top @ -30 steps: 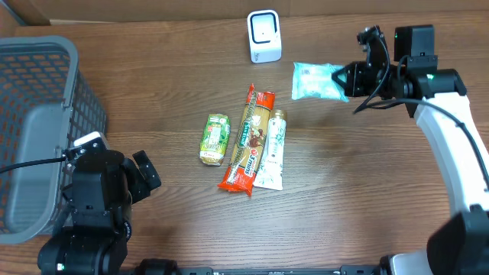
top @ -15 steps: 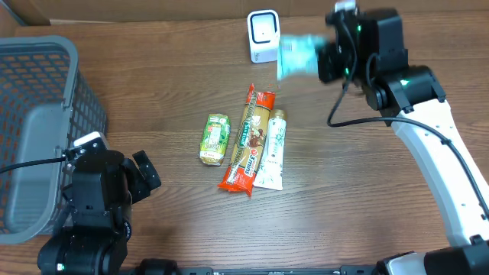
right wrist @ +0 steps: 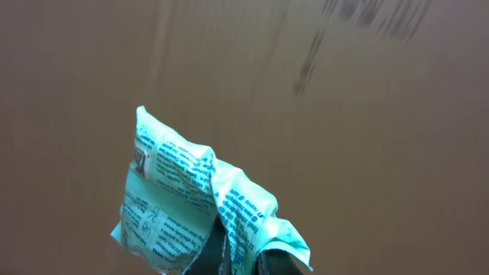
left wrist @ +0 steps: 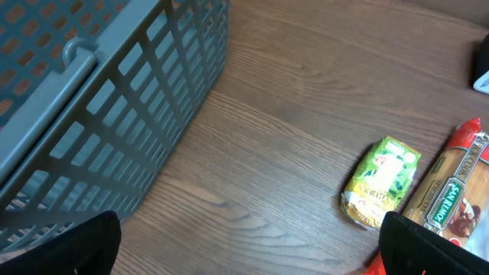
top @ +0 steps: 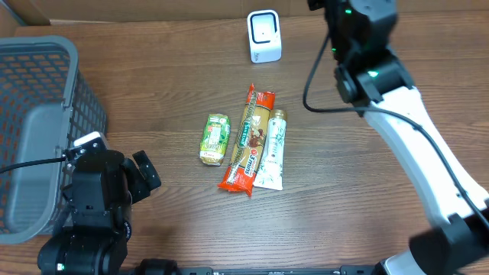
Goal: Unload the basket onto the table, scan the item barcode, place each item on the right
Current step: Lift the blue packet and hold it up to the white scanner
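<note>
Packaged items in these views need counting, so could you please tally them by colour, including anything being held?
Green packet: 1
Red-orange pack: 1
White pack: 1
Mint-green pouch, held in the right pincer: 1
Total: 4
</note>
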Controlling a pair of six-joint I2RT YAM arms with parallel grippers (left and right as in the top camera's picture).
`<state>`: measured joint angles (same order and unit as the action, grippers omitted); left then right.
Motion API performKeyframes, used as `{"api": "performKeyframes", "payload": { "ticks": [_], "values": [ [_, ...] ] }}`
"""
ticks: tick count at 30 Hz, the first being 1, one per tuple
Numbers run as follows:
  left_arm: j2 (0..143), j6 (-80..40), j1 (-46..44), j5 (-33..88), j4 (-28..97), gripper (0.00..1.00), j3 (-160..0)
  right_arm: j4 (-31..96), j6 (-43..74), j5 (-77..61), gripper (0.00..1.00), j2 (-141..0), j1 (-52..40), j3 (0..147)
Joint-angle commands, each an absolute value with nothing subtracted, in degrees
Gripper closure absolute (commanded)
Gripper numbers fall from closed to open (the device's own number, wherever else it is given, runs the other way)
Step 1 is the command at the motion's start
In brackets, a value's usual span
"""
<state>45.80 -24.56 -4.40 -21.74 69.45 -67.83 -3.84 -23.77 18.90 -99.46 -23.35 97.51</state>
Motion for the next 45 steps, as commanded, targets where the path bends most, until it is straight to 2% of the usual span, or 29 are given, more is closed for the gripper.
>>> {"api": "performKeyframes", "payload": {
  "ticks": [1, 5, 9, 16, 24, 32, 45],
  "values": [
    [45.74, -25.76, -4.25, -22.44, 69.41, 0.0, -67.75, -2.35, -27.75, 22.94, 0.96, -103.88, -23.75, 98.19],
    [45.74, -25.76, -4.25, -22.44, 69.41, 0.0, -67.75, 1.06, -30.59, 22.9, 0.96, -106.63, -23.73, 98.17],
    [45.74, -25.76, -4.25, -22.44, 69.41, 0.0, -67.75, 0.19, -41.43, 22.63, 0.96, -108.84, -23.73, 98.13],
    [45.74, -25.76, -4.25, -22.44, 69.41, 0.0, -67.75, -7.07, -66.7, 22.46, 0.96, -115.87, -24.27, 98.13],
    [45.74, -25.76, -4.25, -22.44, 69.41, 0.0, -67.75, -22.44, -76.58, 21.32, 0.96, -122.69, -25.61, 98.13],
    [45.74, -25.76, -4.25, -22.44, 69.41, 0.0, -67.75, -26.55, -92.58, 19.62, 0.96, -129.12, -27.18, 98.13],
    [45.74, -25.76, -4.25, -22.44, 69.41, 0.0, -67.75, -28.67, -94.98, 18.24, 0.96, -132.79, -26.89, 98.13]
  ]
}}
